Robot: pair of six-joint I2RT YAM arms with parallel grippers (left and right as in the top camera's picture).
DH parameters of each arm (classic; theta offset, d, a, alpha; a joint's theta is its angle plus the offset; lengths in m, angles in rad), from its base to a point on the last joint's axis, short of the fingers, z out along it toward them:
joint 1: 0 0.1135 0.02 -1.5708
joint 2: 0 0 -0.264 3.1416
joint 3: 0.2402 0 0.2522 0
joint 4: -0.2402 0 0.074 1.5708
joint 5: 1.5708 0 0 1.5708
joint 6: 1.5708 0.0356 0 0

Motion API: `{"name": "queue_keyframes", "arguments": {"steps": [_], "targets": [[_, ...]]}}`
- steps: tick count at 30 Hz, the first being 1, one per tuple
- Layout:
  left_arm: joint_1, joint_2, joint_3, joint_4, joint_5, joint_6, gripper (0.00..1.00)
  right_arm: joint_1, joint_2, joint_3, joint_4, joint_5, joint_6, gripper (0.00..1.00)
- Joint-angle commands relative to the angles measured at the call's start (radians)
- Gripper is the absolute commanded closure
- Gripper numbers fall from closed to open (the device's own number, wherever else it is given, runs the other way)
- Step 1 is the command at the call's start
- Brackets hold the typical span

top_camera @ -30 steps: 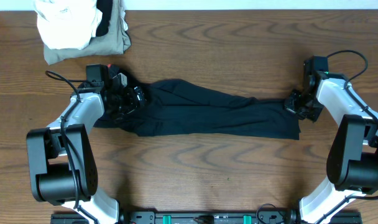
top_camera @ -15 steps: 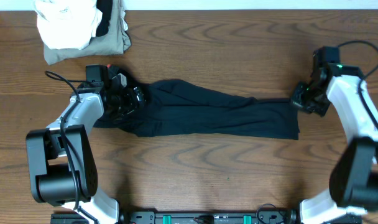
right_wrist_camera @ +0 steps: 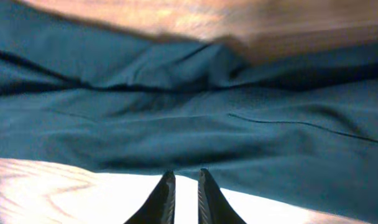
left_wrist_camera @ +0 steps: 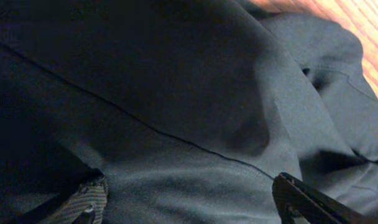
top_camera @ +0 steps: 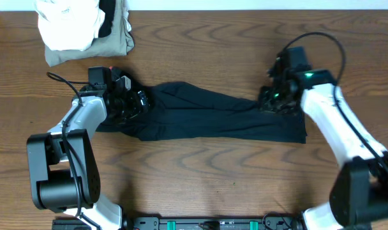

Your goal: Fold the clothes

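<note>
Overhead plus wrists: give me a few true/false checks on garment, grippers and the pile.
1. The black garment lies stretched out between the two arms. True.
2. The left gripper is shut. False: its fingers stand wide apart over the fabric.
3. The right gripper holds a fold of fabric. False: its nearly closed fingers have nothing between them.
4. The folded pile sits at the table's far left corner. True.
5. The garment overlaps the pile. False: they lie apart.

My arms (top_camera: 85, 118) are white shells on black joints, black cables looping off each wrist; my fingers (right_wrist_camera: 166, 198) are thin, black, tapered.
</note>
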Motion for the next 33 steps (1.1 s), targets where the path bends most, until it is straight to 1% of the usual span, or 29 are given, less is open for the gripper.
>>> {"name": "queue_keyframes", "arguments": {"steps": [1,4,7,13,17,24,29,33], "targets": [[0.0,-0.021,-0.027,-0.01,0.044,0.07,0.13,0.024,0.073,-0.027,0.024,-0.008,0.023,0.93],[0.0,-0.057,-0.027,-0.018,0.065,0.126,0.13,0.038,0.142,-0.028,0.062,-0.011,0.023,0.96],[0.0,-0.093,-0.027,-0.025,0.065,0.137,0.13,0.046,0.189,-0.028,0.091,-0.016,0.023,0.99],[-0.021,-0.116,-0.027,-0.029,0.064,0.144,0.13,0.045,0.237,-0.028,0.146,-0.01,0.019,0.98],[-0.037,-0.116,-0.027,-0.028,0.064,0.144,0.13,0.045,0.253,-0.028,0.178,0.044,0.019,0.96],[-0.037,-0.116,-0.027,-0.029,0.064,0.144,0.12,0.032,0.308,-0.028,0.167,0.18,0.019,0.97],[-0.037,-0.116,-0.027,-0.029,0.061,0.144,0.12,0.002,0.367,-0.028,0.164,0.215,0.021,0.99],[-0.037,-0.116,-0.027,-0.029,0.06,0.144,0.12,-0.043,0.378,-0.027,0.156,0.269,0.024,0.99]]}}
